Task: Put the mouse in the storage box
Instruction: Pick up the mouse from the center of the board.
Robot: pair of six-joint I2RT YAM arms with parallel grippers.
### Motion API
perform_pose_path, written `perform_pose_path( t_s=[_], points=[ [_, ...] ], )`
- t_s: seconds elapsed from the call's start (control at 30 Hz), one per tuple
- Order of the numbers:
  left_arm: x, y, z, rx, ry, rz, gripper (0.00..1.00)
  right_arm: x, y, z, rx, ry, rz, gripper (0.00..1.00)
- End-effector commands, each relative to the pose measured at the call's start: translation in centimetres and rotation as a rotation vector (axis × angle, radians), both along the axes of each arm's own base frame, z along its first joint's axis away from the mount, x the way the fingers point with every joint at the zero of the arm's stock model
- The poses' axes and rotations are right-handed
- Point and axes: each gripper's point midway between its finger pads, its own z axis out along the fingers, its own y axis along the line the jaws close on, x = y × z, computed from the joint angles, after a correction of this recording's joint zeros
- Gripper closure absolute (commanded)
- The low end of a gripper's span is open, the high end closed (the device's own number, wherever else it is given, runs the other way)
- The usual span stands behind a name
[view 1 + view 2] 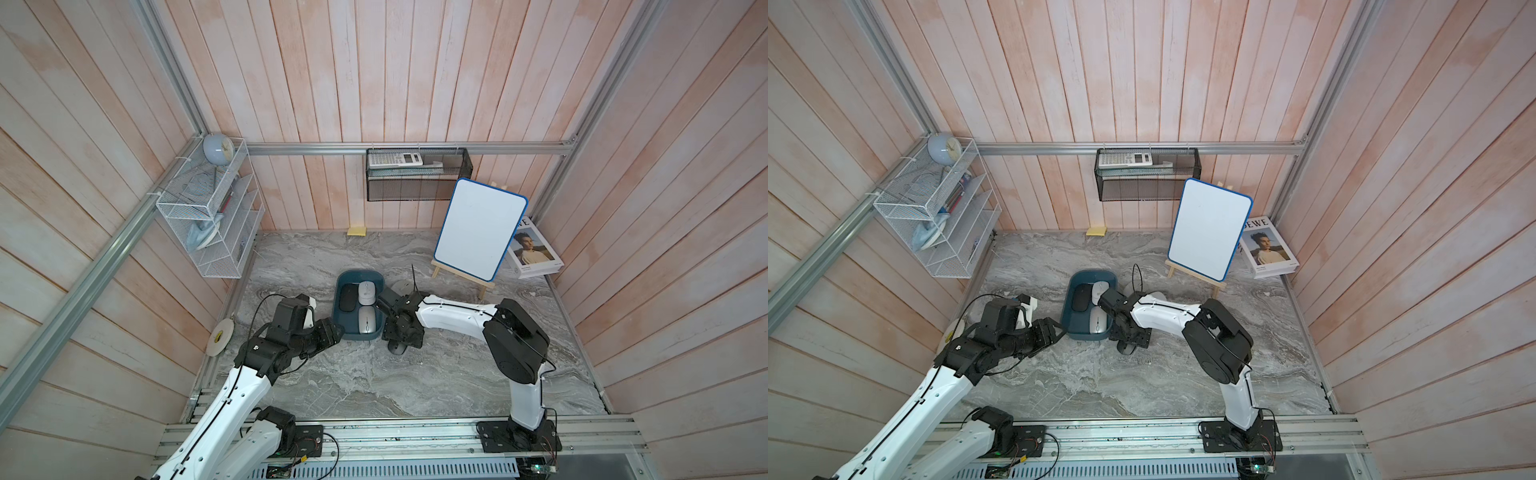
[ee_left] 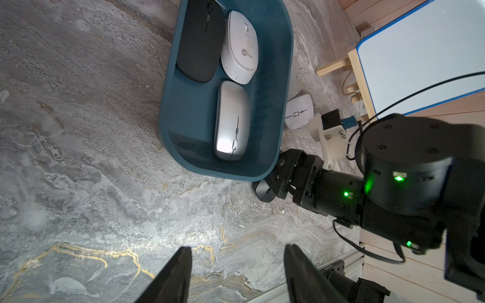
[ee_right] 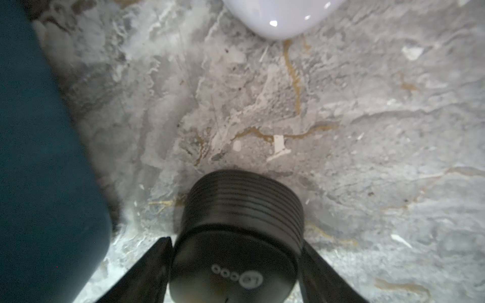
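Two robot arms are reaching over a grey marble tabletop [image 1: 374, 386], seen from above. A teal storage box [image 1: 336, 307] is sitting in the middle of it. Three mice are lying inside the box: a flat black mouse [image 1: 346, 300] along the left wall, a white mouse [image 1: 366, 291] at the far right, and a silver mouse [image 1: 365, 321] at the near right.

The black mouse [image 3: 241, 210] is resting on the tabletop outside the box, just beside its near right corner. The right claw [image 3: 237, 240] is closing on this mouse. In the right wrist view a dark finger [image 3: 154, 259] is standing on each side of it, and the box's outer wall is showing close by. In both top views the claw is covering most of that mouse.

The left claw [image 2: 236, 272] is hanging open and empty near the box's near left corner, not touching it. Its two fingers are standing well apart with only tabletop between them.

A second white mouse [image 2: 299, 114] is lying on the tabletop just past the box's right wall, farther back than the black mouse. A whiteboard [image 1: 480, 228] on a small easel is standing well beyond the box, to its far right.
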Motion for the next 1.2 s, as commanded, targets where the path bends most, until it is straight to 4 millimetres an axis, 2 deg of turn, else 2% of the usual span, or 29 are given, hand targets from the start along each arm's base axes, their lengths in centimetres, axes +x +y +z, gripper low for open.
perform_pose_path(
  t_s=[0.0, 0.3, 0.43, 0.57, 0.73, 0.83, 1.0, 1.1, 1.17],
  points=[
    [-0.2, 0.1, -0.6, 0.019, 0.009, -0.012, 0.39, -0.2, -1.5, -0.7, -0.082, 0.010, 0.018, 0.25],
    [0.0, 0.0, -0.3, 0.017, 0.007, -0.012, 0.39, 0.4, -2.2, -0.5, -0.128, -0.020, 0.089, 0.34],
    [-0.2, 0.1, -0.3, 0.023, 0.008, -0.012, 0.39, 1.1, -2.1, 0.7, -0.147, -0.041, 0.166, 0.35],
    [-0.2, 0.0, -0.1, 0.009, 0.004, -0.011, 0.39, 1.4, -1.0, 2.3, -0.071, -0.101, 0.261, 0.36],
    [-0.1, -0.3, 1.1, -0.020, -0.014, -0.015, 0.39, 1.2, -0.6, 4.7, -0.023, -0.176, 0.428, 0.39],
    [0.1, -1.2, 2.5, -0.063, -0.043, -0.048, 0.37, 0.4, 0.0, 6.7, 0.049, -0.242, 0.566, 0.41],
    [0.3, -3.7, 4.6, -0.143, -0.072, -0.194, 0.27, -1.3, 0.2, 10.4, 0.125, -0.396, 0.785, 0.40],
    [0.4, -5.3, 5.1, -0.201, -0.010, -0.275, 0.24, -2.9, 0.3, 12.1, 0.180, -0.432, 0.899, 0.40],
    [0.6, -6.4, 6.2, -0.252, 0.001, -0.312, 0.19, -4.3, 0.6, 13.1, 0.241, -0.437, 0.987, 0.41]
  ],
)
